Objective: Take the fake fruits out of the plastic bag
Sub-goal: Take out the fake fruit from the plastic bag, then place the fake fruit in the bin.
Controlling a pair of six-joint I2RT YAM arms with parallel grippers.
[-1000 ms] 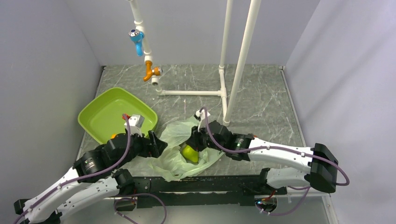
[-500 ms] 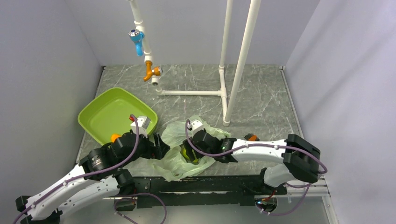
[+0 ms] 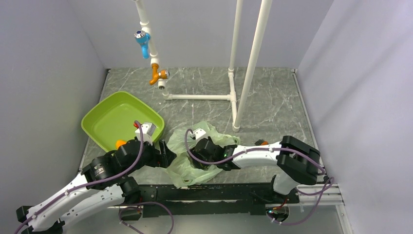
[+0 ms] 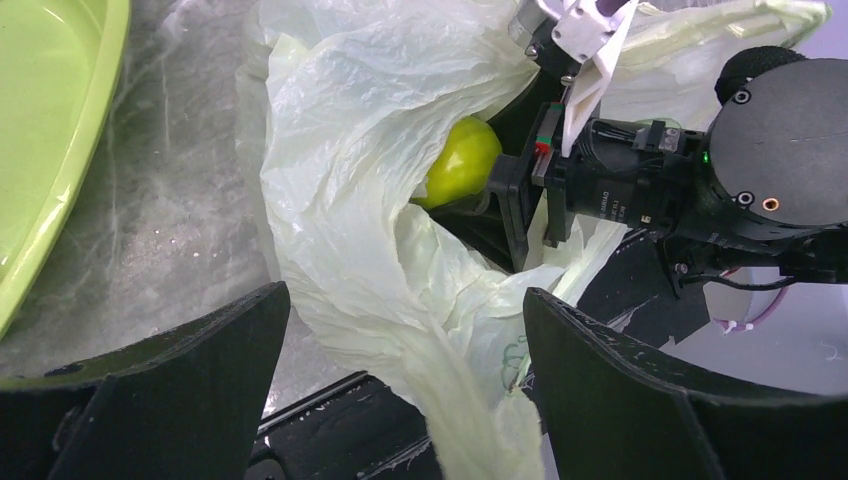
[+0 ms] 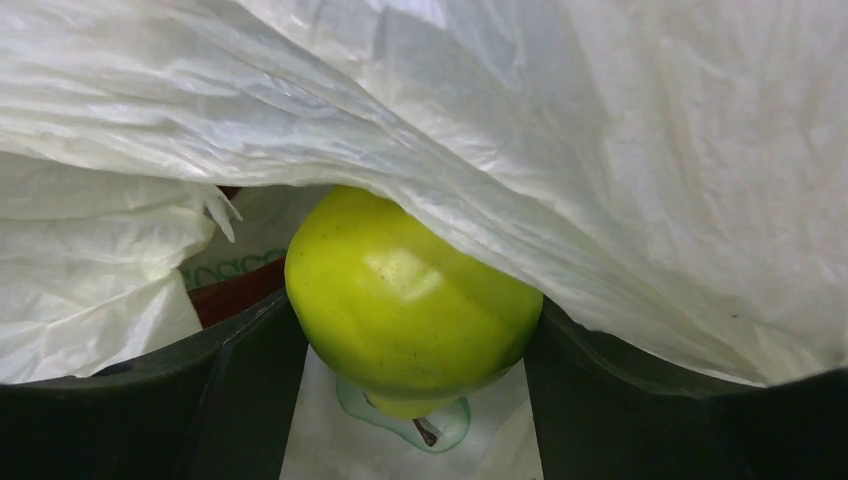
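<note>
- The pear point(image 5: 412, 300) is in the bag point(image 5: 600, 150), lying on the lower film under a fold that drapes over its top. The bag is on the desk point(image 3: 272, 102), near the front edge and right of the tray point(image 3: 104, 122).
- A second ago, the overhead view showed the pear bare in the bag's mouth, with the right end effector point(image 3: 198, 158) at the far right rim. That arm has since reached down, into the mouth. Its wrist now hides the pear from above.
- So the reach looks done, and I judge that closing on the pear comes next.
- The right end effector point(image 5: 415, 385) has its fingers spread wide with the pear between them. The pear fills the gap and seems to touch both sides. It isn't clamped yet, as far as I can judge.
- In the left wrist view, the pear point(image 4: 462, 160) is pressed up to the right end effector point(image 4: 510, 190), with the bag point(image 4: 350, 200) heaped around them.
- The left end effector point(image 4: 400, 390) has stayed beside the bag's left edge. It is wide open and holds nothing. A bag fold runs down between its fingers, though you can't tell whether it touches them.
- Watch the film over the pear, since closing could pinch it and drag the bag along.
- A dark red patch shows left of the pear, too little to name.
</note>
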